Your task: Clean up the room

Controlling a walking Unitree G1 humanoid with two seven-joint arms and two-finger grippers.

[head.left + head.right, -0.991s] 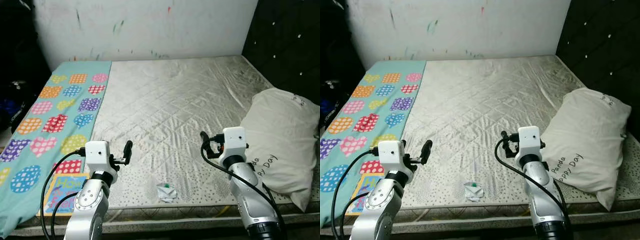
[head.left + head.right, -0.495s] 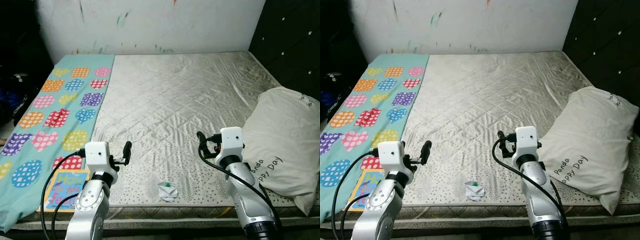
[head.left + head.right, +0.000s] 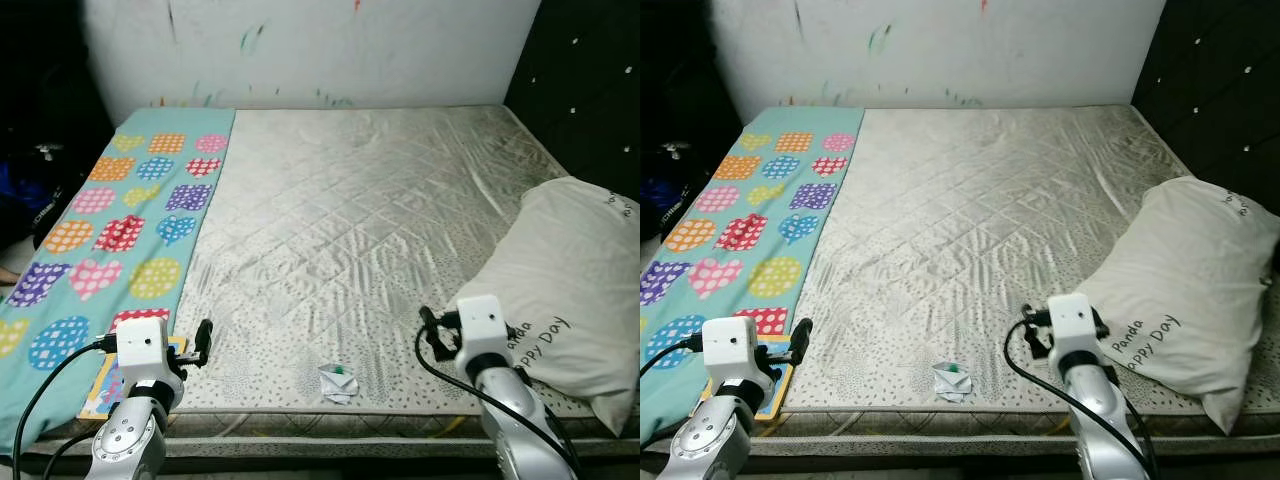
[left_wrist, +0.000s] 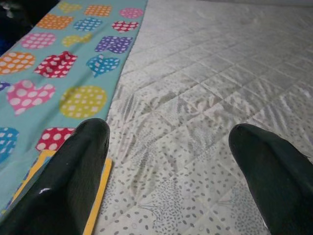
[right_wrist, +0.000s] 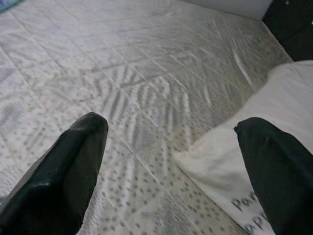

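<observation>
A small crumpled white and green wrapper point(image 3: 337, 382) lies on the silver quilted mattress point(image 3: 350, 220) near its front edge. A yellow-bordered picture book point(image 3: 102, 386) lies at the front left, on the corner of a teal blanket point(image 3: 120, 230) printed with dotted hearts. A white pillow point(image 3: 570, 275) with writing rests at the right side. My left gripper point(image 3: 204, 340) hovers open just right of the book, nothing between its fingers point(image 4: 83, 166). My right gripper point(image 3: 430, 325) is open beside the pillow's near corner point(image 5: 230, 161), to the right of the wrapper.
A white wall point(image 3: 330, 50) with paint marks stands behind the bed. A dark padded headboard point(image 3: 590, 90) runs along the right side. Dark clutter point(image 3: 30, 190) sits beyond the bed's left edge.
Both arms have dropped lower and drawn back toward the bed's front edge; the left gripper went left to the book. The camera has shifted a little. Wrapper, book and pillow lie unmoved.
</observation>
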